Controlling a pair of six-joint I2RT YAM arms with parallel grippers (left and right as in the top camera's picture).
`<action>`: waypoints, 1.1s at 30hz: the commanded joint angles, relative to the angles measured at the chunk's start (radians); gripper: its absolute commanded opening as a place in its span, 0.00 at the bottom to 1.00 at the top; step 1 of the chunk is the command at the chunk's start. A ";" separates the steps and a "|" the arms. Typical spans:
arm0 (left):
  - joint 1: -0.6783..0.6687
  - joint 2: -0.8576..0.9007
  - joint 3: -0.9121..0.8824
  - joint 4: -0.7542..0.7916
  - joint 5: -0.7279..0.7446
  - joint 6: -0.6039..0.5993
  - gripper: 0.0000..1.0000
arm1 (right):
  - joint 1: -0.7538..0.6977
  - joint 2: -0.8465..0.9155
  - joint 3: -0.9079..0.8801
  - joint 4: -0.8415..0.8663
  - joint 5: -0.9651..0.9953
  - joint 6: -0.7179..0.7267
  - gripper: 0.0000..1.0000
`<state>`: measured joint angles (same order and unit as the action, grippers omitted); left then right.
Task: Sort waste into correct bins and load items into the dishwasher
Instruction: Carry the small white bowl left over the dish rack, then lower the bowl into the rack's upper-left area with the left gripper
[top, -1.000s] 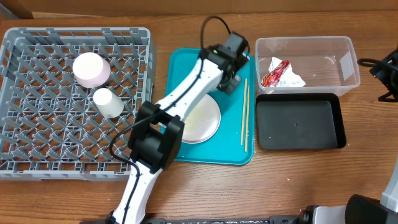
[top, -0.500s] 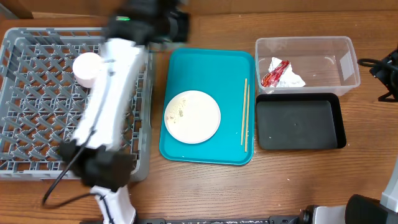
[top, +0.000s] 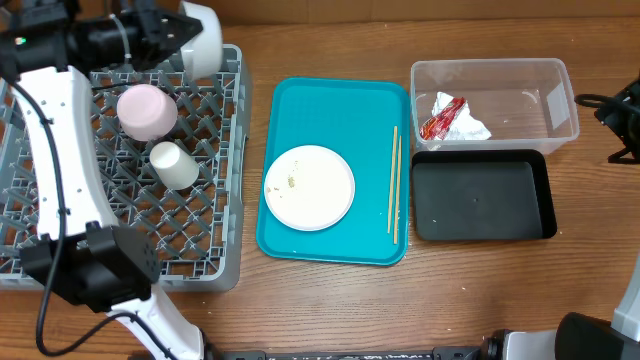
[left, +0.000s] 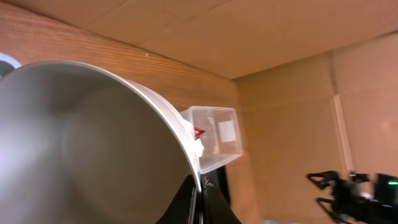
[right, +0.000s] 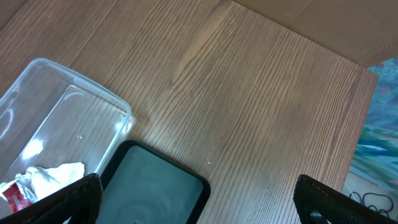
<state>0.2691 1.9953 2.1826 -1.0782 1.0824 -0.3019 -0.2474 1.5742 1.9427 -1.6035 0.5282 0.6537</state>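
- The left arm (top: 60, 150) reaches across the grey dish rack (top: 60, 255), with the left jaws clamped on the rim of a white bowl (top: 203, 35). The bowl is tipped on its side at the rack's far edge, near the corner closest to the teal tray (top: 335, 100). Whether bowl and rack touch cannot be told.
- From the left wrist camera, the bowl's pale hollow fills the lower left of the view, and the jaws pinch its rim at the bottom.
- Inside the rack, a pinkish bowl (top: 147, 110) sits in the far half, with a small white cup (top: 173, 165) just beside it.
- A white plate (top: 320, 190) rests on the teal tray, carrying a few pale food grains (top: 291, 182). Two wooden chopsticks (top: 394, 185) lie along the tray's right side.
- The clear tub (top: 545, 95) holds a red wrapper (top: 442, 117) touching a crumpled white tissue (top: 470, 128) toward its left end. The black tray (top: 482, 195) lies just in front of the tub on the wooden tabletop (top: 330, 300).
- The right arm (top: 625, 110) hangs at the tabletop's right edge. The right jaws are spread wide and hold nothing, and the wrist camera looks down on the tub and the black tray.
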 joint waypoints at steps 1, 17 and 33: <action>0.019 0.058 -0.010 -0.007 0.150 -0.008 0.04 | -0.001 -0.005 0.002 0.004 0.008 0.001 1.00; -0.026 0.330 -0.010 0.141 0.204 -0.067 0.04 | -0.001 -0.005 0.002 0.004 0.008 0.001 1.00; -0.009 0.382 -0.010 0.170 0.193 -0.106 0.04 | -0.001 -0.005 0.001 0.004 0.008 0.001 1.00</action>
<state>0.2501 2.3634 2.1780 -0.9047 1.2953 -0.3939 -0.2470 1.5742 1.9427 -1.6020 0.5282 0.6533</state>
